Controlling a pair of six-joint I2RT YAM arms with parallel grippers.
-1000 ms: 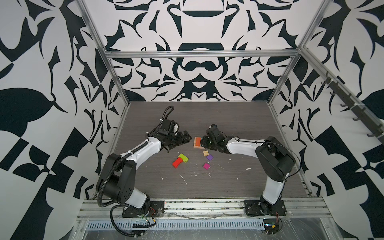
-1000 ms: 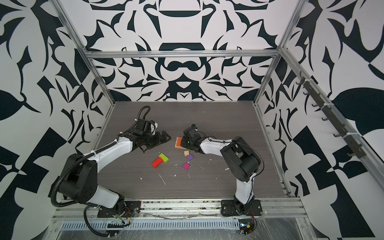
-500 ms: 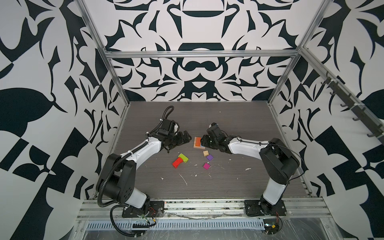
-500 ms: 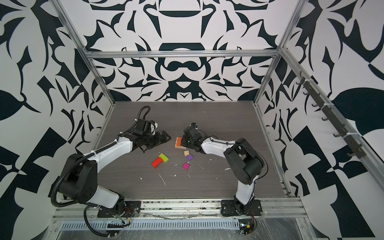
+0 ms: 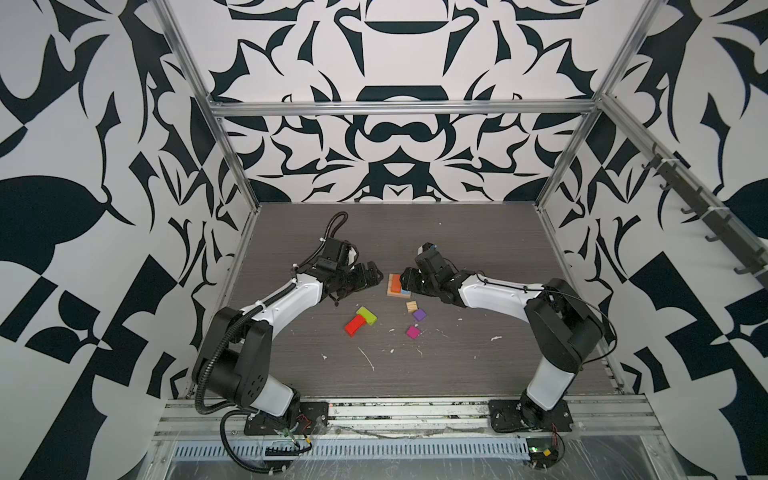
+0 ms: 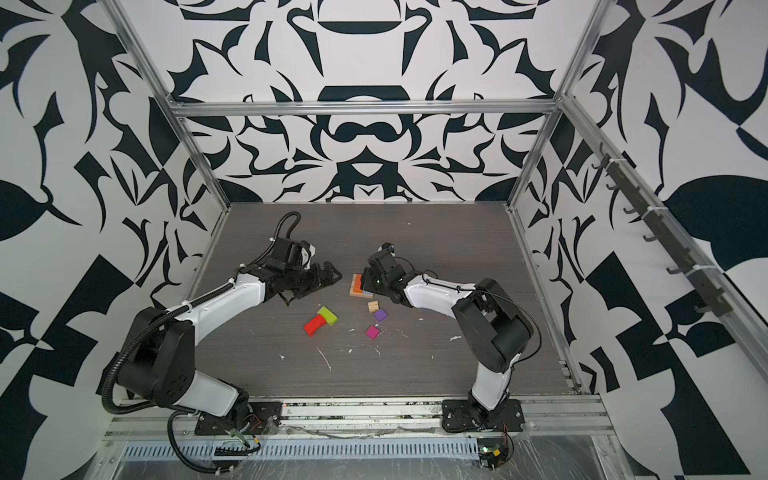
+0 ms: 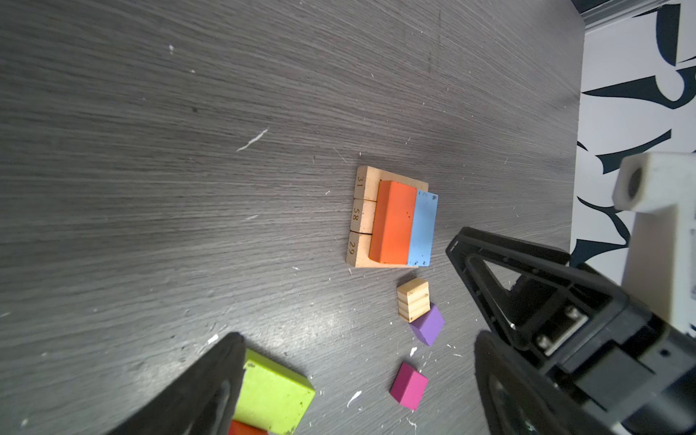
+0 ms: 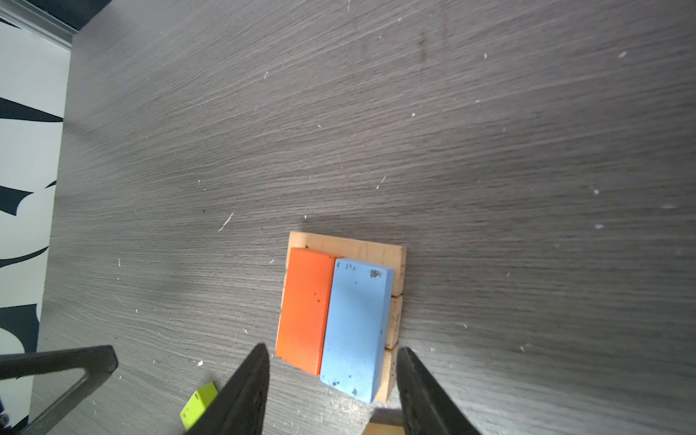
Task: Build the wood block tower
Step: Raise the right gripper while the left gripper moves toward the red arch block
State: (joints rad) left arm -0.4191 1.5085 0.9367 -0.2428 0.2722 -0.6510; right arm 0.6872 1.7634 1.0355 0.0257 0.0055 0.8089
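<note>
- wood block tower (image 5: 394, 286), near the table's (image 5: 457, 365) middle: orange block (image 8: 303, 312) and blue block (image 8: 356, 324) across the tan base (image 8: 346, 244).
- right gripper (image 8: 331, 357) straddles the blue block's end, fingers parted, gripping nothing.
- left gripper (image 7: 344, 292) is wide and empty, and nearer the red block (image 5: 354, 325), whose long axis points roughly at the tower.
- the red block is nearly cut off in the left wrist view.

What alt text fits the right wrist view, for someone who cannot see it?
An orange block and a blue block lie side by side on a base of plain wood blocks on a dark table. The right gripper is open, its fingers flanking the blue block's near end with gaps showing. A lime-green block peeks in.
</note>
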